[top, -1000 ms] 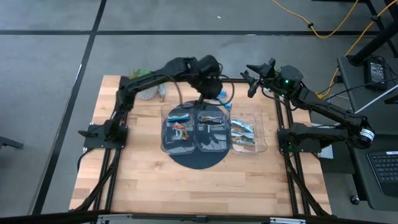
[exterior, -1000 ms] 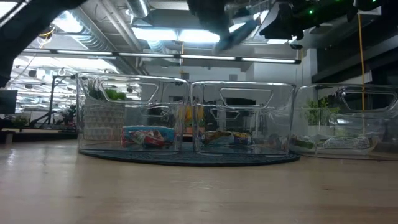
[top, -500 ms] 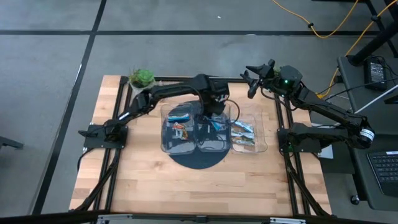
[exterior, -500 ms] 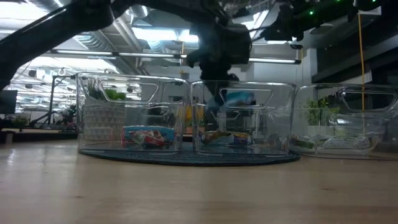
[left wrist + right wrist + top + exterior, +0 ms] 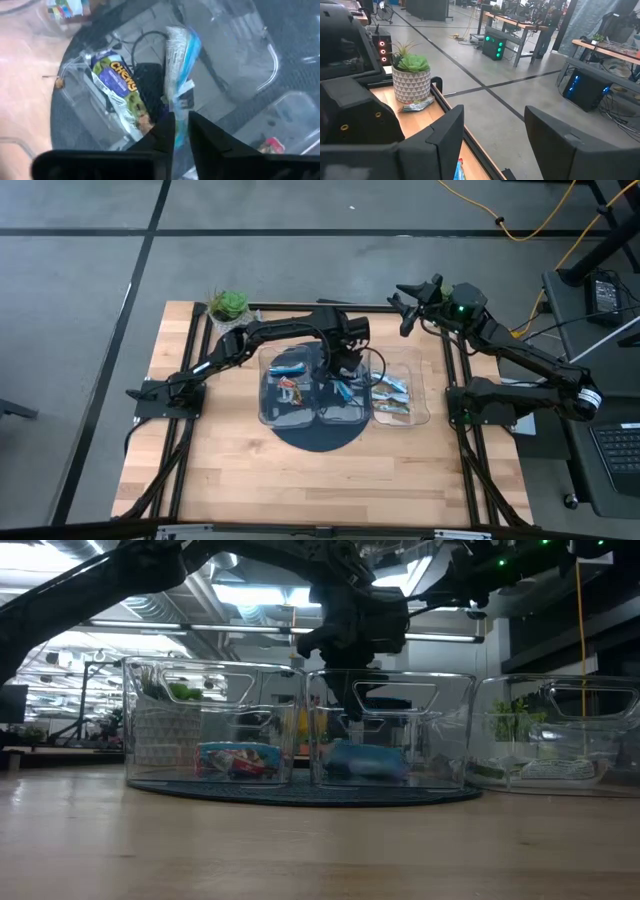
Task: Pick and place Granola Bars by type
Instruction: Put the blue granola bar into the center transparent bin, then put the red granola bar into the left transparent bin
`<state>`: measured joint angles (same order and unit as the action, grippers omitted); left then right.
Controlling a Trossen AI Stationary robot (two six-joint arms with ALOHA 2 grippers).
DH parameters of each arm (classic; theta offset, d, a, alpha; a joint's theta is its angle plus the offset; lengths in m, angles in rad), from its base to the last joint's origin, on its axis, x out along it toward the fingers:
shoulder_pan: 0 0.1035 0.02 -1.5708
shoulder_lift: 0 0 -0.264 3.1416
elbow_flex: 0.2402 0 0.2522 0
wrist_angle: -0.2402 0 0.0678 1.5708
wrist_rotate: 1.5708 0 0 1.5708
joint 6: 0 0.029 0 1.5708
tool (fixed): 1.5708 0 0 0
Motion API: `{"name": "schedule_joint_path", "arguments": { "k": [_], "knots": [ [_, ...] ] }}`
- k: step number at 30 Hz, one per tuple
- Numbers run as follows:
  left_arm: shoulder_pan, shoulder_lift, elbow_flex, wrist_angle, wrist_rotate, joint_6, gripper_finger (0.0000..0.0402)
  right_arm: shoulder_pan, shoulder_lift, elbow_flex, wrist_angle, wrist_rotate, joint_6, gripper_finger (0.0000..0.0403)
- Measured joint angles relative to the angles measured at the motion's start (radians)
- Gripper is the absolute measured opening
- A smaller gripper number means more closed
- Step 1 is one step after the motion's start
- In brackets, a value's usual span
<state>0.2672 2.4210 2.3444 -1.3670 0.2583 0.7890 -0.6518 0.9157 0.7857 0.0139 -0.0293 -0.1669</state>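
Note:
Three clear trays stand in a row, the left and middle ones on a dark round mat point(image 5: 320, 438). My left gripper point(image 5: 345, 365) point(image 5: 355, 708) point(image 5: 181, 132) hangs fingers-down inside the middle tray point(image 5: 390, 730), its fingers a narrow gap apart. A silver-blue granola bar point(image 5: 180, 60) point(image 5: 367, 760) lies right below them, flat on the tray floor beside a purple-and-green bar point(image 5: 120, 90). More bars lie in the left tray point(image 5: 238, 758) and the right tray point(image 5: 390, 392). My right gripper point(image 5: 405, 308) point(image 5: 495, 135) waits open, high over the table's far right corner.
A potted plant point(image 5: 228, 305) point(image 5: 411, 75) stands at the far left of the table, with one wrapped bar point(image 5: 417, 105) on the wood by its pot. The upright tray walls close in the left gripper. Bare wood lies on the near half of the table.
My left gripper came down over the middle tray, carrying the silver-blue bar. Half a second ago the bar hung at fingertip height inside the tray. Now it lies on the tray floor, while the gripper has stayed at about the same height.

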Motion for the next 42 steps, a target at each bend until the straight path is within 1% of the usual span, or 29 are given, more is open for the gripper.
{"name": "schedule_joint_path", "arguments": {
  "k": [5,9,13,16,21,25,28,30,33,35,37,39,42],
  "knots": [
    [0.000,-0.035,0.000,-0.037,-0.091,0.010,0.0100,0.000,0.000,0.000,0.001,0.000,0.000,0.0211],
    [0.001,-0.113,0.001,-0.041,-0.210,0.018,0.0140,0.000,0.000,0.000,0.001,0.000,0.000,0.0211],
    [0.026,-0.205,0.002,-0.017,-0.311,0.036,0.0162,0.000,0.000,0.000,0.002,0.000,0.001,0.0211],
    [0.072,-0.270,0.002,0.024,-0.331,0.025,0.0170,0.000,0.000,0.000,0.003,0.000,0.001,0.0211],
    [0.175,-0.336,0.002,0.112,-0.284,-0.008,0.0171,0.000,0.000,0.000,0.004,0.000,0.003,0.0211],
    [0.243,-0.350,0.002,0.167,-0.244,-0.008,0.0171,0.000,0.000,0.000,0.004,-0.002,0.003,0.0211],
    [0.275,-0.351,0.002,0.199,-0.195,-0.017,0.0171,0.000,0.008,0.001,0.005,-0.032,0.003,0.0211],
    [0.284,-0.352,0.002,0.222,-0.138,-0.021,0.0171,-0.002,0.029,0.001,-0.004,-0.052,0.005,0.0211],
    [0.295,-0.361,0.005,0.275,-0.034,-0.033,0.0171,-0.019,0.092,0.039,-0.110,-0.102,0.005,0.0211],
    [0.297,-0.378,0.008,0.337,0.014,-0.041,0.0171,-0.031,0.154,0.091,-0.200,-0.105,-0.002,0.0211],
    [0.301,-0.398,0.008,0.393,0.033,-0.046,0.0171,-0.046,0.226,0.150,-0.288,-0.117,-0.040,0.0212],
    [0.301,-0.422,0.008,0.439,0.050,-0.045,0.0171,-0.066,0.298,0.210,-0.338,-0.151,-0.082,0.0216],
    [0.304,-0.461,0.008,0.505,0.060,-0.045,0.0171,-0.095,0.405,0.297,-0.352,-0.236,-0.105,0.0235]
  ]
}}
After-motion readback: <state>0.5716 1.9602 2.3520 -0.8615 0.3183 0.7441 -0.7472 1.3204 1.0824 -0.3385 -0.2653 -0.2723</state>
